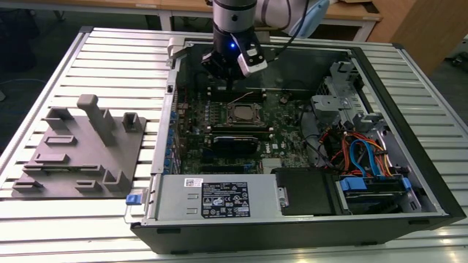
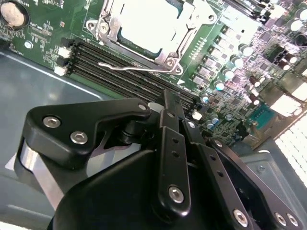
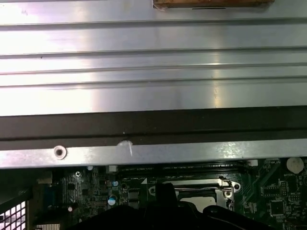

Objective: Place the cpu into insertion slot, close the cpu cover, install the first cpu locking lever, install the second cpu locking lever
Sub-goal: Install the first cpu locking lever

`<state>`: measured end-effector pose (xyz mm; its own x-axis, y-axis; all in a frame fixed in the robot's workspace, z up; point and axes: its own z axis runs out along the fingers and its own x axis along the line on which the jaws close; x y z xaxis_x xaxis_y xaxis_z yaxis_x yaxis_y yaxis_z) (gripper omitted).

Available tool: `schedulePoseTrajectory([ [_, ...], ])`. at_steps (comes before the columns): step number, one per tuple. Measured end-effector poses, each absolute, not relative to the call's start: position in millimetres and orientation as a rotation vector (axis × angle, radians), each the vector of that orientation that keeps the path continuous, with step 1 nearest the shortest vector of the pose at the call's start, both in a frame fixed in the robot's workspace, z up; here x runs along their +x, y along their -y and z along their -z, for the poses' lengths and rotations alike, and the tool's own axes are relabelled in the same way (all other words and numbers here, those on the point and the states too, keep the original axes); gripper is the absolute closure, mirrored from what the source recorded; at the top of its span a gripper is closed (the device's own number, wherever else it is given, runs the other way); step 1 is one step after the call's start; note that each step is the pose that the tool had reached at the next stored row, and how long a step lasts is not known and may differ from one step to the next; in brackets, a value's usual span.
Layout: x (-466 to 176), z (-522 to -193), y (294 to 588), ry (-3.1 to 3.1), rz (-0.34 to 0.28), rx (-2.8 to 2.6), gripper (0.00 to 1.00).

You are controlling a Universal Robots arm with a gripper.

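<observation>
- Pincer [image 2: 168,103] hangs over the motherboard [image 1: 219,137] inside the open computer case [image 1: 409,164], just beyond the insertion slot [image 1: 245,113] in the exterior view; its black fingers [image 2: 171,143] look pressed together with nothing between them in the second wrist view, though their tips are partly lost behind the linkage.
- In the first wrist view the pincer's dark body covers the near part of the socket, so only part of the pale cpu, the cover's frame and screws at both sides can be made out.
- In the second wrist view the cpu [image 2: 151,24] lies flat in the insertion slot, a pale, dull silver square, cut off by the picture's edge.
- The cpu cover [image 2: 184,36] lies down around the chip, a silvery frame with a square opening, and screws show at its corners.
- A thin wire locking lever [image 2: 136,67] stands up unlatched, angled away from the cover's edge and out over the black memory slots [image 2: 124,72].
- From the exterior view the socket is small and dark with a silvery rim, and the levers cannot be told apart there.
- The case lies on its side on a ribbed metal worktop [image 1: 73,219], with a grey fixture block [image 1: 80,148] toward the exterior view's left, well apart from the case's inside.
</observation>
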<state>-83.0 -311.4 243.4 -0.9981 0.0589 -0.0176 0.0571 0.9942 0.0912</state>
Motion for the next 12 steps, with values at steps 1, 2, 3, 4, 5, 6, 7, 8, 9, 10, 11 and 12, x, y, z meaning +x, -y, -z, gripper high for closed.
schedulePoseTrajectory([
  [1,-82.3,-242.4,311.4,-3.117,-0.142,0.093,0.9],
  [2,-81.3,-241.4,311.4,-3.117,-0.142,0.093,0.9],
  [3,-80.4,-240.2,311.5,-3.117,-0.142,0.093,0.9],
  [4,-79.4,-239.0,311.5,-3.117,-0.142,0.093,0.9],
  [5,-78.4,-237.7,311.4,-3.117,-0.142,0.093,0.9],
  [6,-77.4,-236.7,311.5,-3.117,-0.142,0.093,0.9],
  [7,-76.4,-235.8,311.4,-3.117,-0.142,0.093,0.9],
  [8,-75.7,-235.3,311.4,-3.117,-0.142,0.093,0.9],
  [9,-75.4,-235.1,311.4,-3.117,-0.141,0.093,0.9],
  [10,-75.2,-235.0,311.5,-3.117,-0.141,0.093,0.9],
  [11,-75.0,-234.9,311.5,-3.117,-0.142,0.093,0.9],
  [12,-74.8,-234.9,311.5,-3.117,-0.142,0.094,0.9],
])
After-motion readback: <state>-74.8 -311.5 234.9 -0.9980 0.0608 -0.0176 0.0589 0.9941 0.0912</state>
